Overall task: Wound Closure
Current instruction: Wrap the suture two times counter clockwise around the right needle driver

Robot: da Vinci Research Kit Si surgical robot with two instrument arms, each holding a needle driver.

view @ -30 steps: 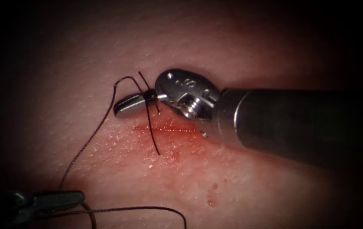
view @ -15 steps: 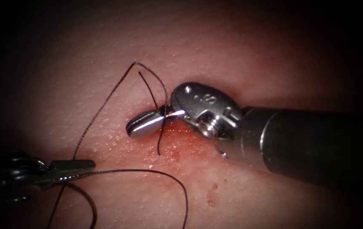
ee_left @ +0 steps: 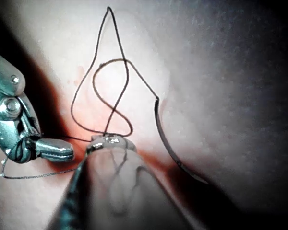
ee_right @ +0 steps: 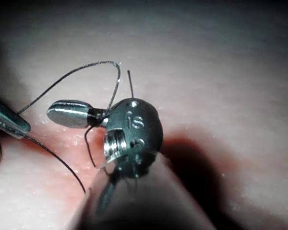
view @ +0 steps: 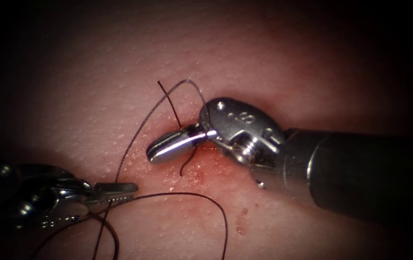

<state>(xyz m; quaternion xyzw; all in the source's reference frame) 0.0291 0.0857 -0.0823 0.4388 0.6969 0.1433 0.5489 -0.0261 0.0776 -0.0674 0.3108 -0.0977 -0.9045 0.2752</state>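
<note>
One needle driver clamped on thread, the other wrapped in it, at the cut

Right tool (view: pixel 170 146) has thread (view: pixel 139 130) wrapped round its jaws; left tool (view: pixel 114 191), seven o'clock, holds the long strand; needle (ee_left: pixel 175 153) lies free on tissue (view: pixel 273 58). Even tension, I'd judge.

A surgical practice bench: cut tissue (view: pixel 119 72) under suture thread (view: pixel 134 139).

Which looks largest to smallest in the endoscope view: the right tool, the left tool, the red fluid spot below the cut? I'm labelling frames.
1. Right tool: jaws shut, thread wrapped round them, with wrist and shaft.
2. Left tool: jaws shut on thread.
3. Red fluid spot.

The tools sit nearer the camera than the tissue, so only apparent size is ranked.
</note>
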